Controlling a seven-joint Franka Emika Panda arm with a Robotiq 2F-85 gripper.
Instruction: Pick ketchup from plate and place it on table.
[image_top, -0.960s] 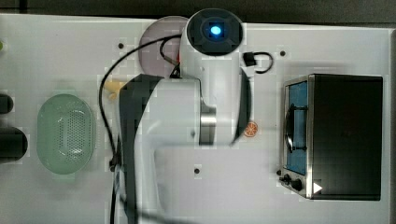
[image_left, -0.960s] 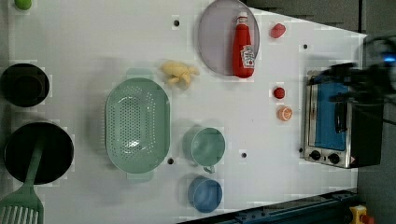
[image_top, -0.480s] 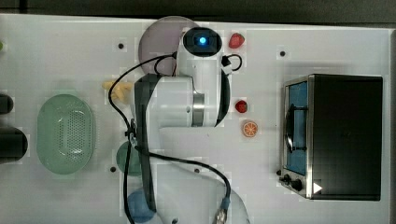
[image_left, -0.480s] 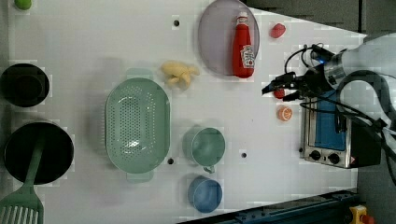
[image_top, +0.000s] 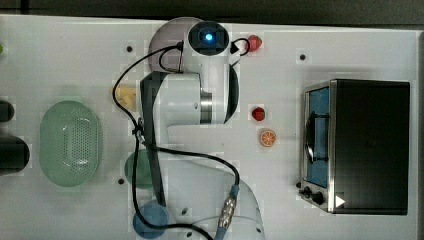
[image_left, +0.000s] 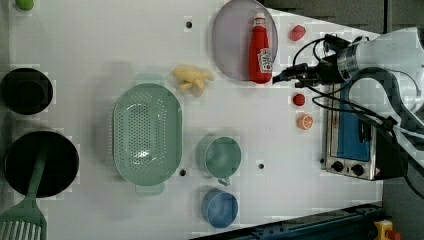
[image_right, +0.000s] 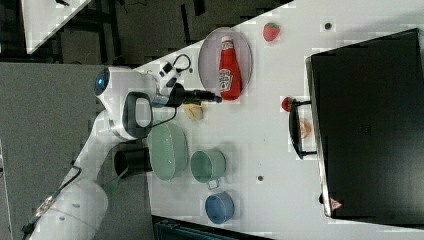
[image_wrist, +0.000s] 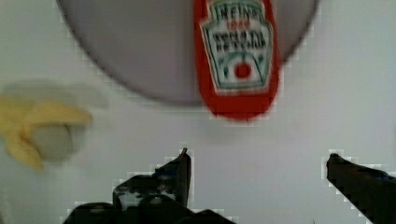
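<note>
Whereas half a second ago the gripper (image_left: 278, 78) was seen farther to the left view's right, it is now found well above the ketchup's (image_left: 261, 50) base, fingers spread wide and nothing held. The ketchup is laid flat on the plate (image_left: 232, 45), base overhanging the rim above the table (image_left: 100, 40). "HEINZ" is read on its label in the wrist view, which the top view hides behind the arm.
</note>
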